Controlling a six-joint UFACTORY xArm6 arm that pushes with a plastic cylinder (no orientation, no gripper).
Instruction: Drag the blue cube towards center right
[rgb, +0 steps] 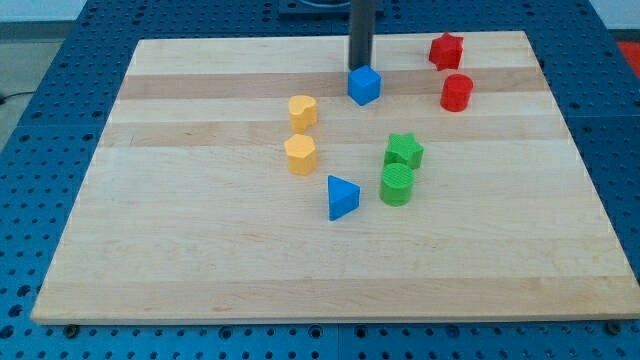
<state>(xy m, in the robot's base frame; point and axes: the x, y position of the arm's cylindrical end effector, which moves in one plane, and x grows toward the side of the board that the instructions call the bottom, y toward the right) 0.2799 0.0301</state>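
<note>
A light wooden board (200, 270) lies on a blue table full of little holes (40, 130). My tip (360, 67) is a plain dark rod that holds nothing, and it comes down from the view's top. It sits just behind the blue cube (364, 85), right at the cube's top edge, and looks like it is touching. The blue cube is near the view's top, a little right of the middle. To its right are a red star block (446, 50) and a red round block (456, 92). To its left and lower are two yellow blocks, a heart shape (303, 111) and a six-sided one (300, 154). Near the middle sit a green star block (404, 151), a green round block (397, 185) just below it, and a blue triangle block (341, 197).
</note>
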